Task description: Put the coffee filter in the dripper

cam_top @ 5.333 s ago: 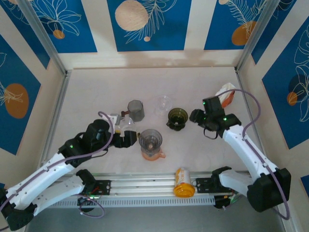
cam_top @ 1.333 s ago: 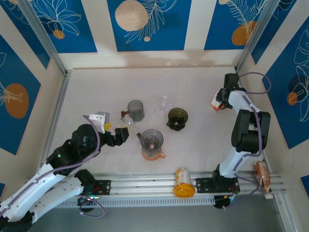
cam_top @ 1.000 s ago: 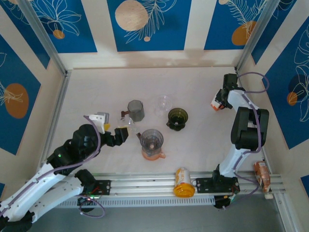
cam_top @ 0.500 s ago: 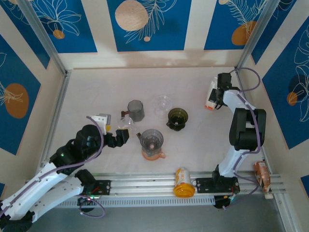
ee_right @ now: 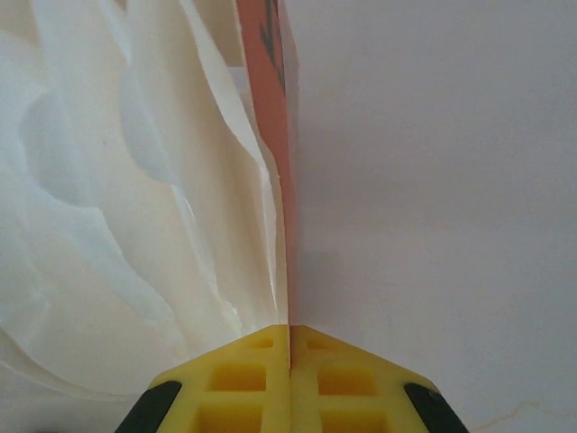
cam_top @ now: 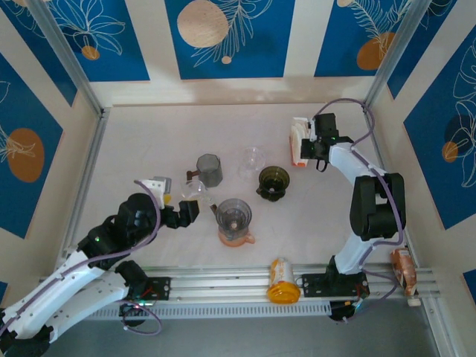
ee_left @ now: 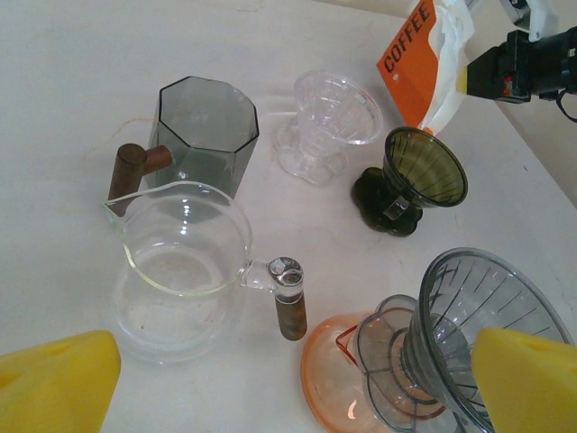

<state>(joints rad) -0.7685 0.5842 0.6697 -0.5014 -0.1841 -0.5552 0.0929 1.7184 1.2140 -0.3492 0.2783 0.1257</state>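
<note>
The coffee filter pack (cam_top: 298, 143) is a flat pouch, orange on its printed face and white along its top and back. The right fingers (ee_right: 243, 372) hold it at the far right of the table (cam_top: 149, 149). Their ribbed yellow pads are pressed together on the pouch's thin orange edge, so the pack runs straight out from the fingertips. In the right wrist view, creased and scalloped white paper billows to the left of that edge, a detail the top view is too small to give. The left wrist view makes the word "COFFEE" on the orange face readable.

The dark green dripper (cam_top: 274, 181) is a ribbed translucent cone on a round foot. It stands near the pack on its near-left side and apart from it. To its left stands a clear dripper (cam_top: 253, 159) of fluted plastic or glass. Nearer the arms, a smoky grey dripper (cam_top: 233, 215) sits on an orange translucent saucer (ee_left: 334, 383).

The left fingers (ee_left: 54, 383) are yellow blocks spread wide, holding nothing. They are poised above a glass server (ee_left: 185, 262), which has a rounded body, a pouring lip and a metal-capped wooden handle. Behind it is an octagonal smoky cup (ee_left: 207, 133) with a wooden peg handle. All this is well apart from the pack.
</note>
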